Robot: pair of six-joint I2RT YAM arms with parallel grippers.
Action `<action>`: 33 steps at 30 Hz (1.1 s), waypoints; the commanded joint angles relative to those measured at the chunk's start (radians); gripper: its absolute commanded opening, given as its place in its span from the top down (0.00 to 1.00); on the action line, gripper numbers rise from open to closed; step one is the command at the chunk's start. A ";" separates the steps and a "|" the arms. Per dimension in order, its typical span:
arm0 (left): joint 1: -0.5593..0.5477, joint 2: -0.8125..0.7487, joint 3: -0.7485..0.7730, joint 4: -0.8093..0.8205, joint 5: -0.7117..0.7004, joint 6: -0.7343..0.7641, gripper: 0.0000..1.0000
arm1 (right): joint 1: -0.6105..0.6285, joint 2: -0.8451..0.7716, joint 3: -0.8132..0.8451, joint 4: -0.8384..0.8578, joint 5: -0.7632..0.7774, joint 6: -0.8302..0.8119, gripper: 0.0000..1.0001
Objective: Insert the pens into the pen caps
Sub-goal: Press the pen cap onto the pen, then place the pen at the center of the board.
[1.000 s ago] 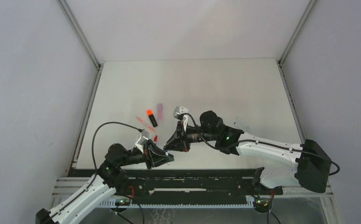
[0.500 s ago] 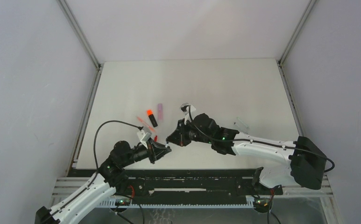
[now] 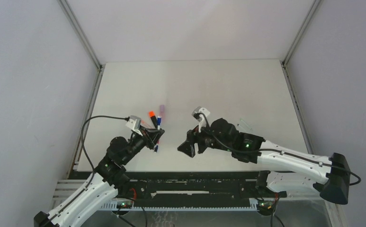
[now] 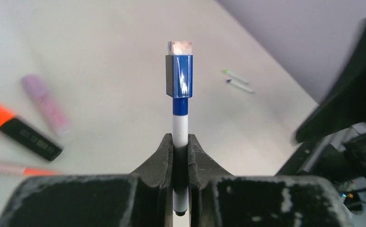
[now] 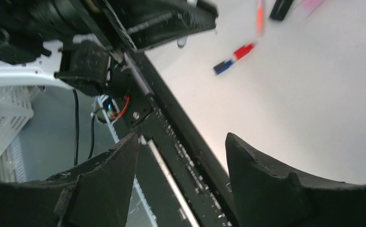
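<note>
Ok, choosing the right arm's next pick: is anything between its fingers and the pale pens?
Nothing visible. The right gripper is open and empty; the pale pens lie alone on the table, back beside that arm's own forearm.

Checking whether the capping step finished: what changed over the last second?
The right gripper opened and drew back rightward. The left gripper, still shut on the blue pen with its blue cap on, swung forward toward the black highlighter and lilac highlighter, which stayed put.
</note>
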 commanded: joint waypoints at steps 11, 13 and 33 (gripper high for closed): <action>0.303 0.190 0.044 -0.346 -0.169 -0.234 1.00 | -0.147 -0.262 -0.058 -0.066 0.218 -0.106 0.31; 0.365 0.231 0.028 -0.312 -0.121 -0.240 1.00 | -0.158 -0.274 -0.073 -0.085 0.245 -0.100 0.32; 0.547 0.593 0.053 -0.057 0.064 -0.216 0.61 | -0.215 -0.364 -0.151 -0.239 0.493 -0.047 0.32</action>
